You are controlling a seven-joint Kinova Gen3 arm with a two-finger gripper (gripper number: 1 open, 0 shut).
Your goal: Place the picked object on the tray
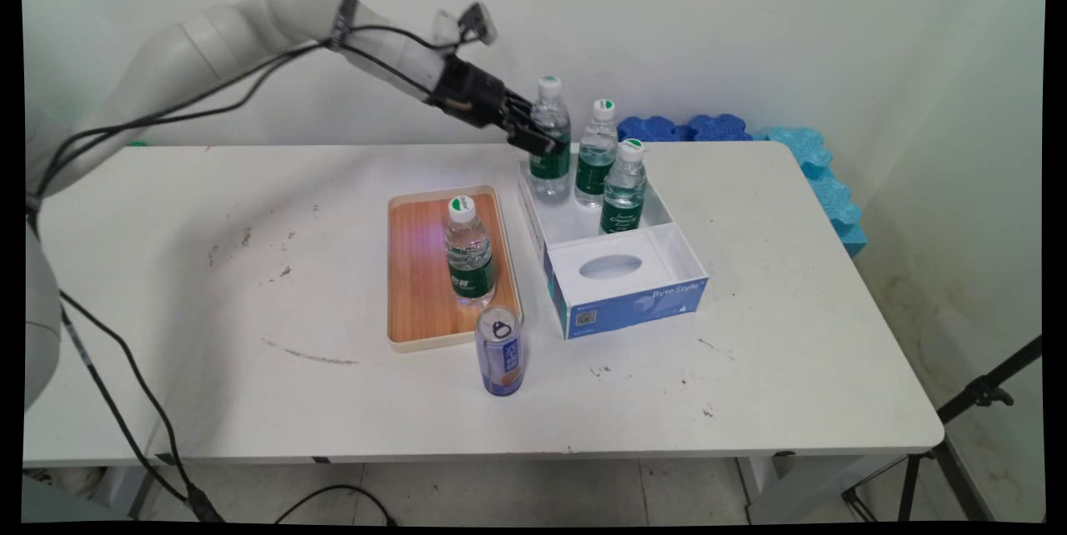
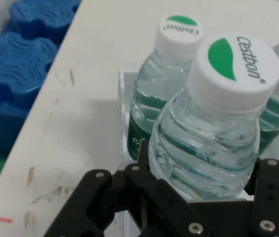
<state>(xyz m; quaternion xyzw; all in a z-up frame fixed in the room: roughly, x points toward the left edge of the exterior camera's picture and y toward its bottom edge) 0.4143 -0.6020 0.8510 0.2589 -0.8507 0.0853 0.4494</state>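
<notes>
A: Gripping noted: claw (image 1: pixel 540 141) clamped on the rear-left bottle (image 1: pixel 550 139), being lifted out of the white box (image 1: pixel 621 268) near the bench's (image 1: pixel 750 368) far edge.

B: Hazards?

A: Two neighbouring bottles (image 1: pixel 597 153) stand close; a sideways pull could topple them.

B: Count?

A: Four bottles: three boxed, one on the wooden tray (image 1: pixel 417 268). One can (image 1: pixel 499 351), near edge.

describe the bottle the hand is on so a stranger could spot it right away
Find the open white and blue box on the white table, right of the wooden tray. Three water bottles are at its far end. It is the leftmost bottle, the only one with the black hand closed around its middle.
</notes>
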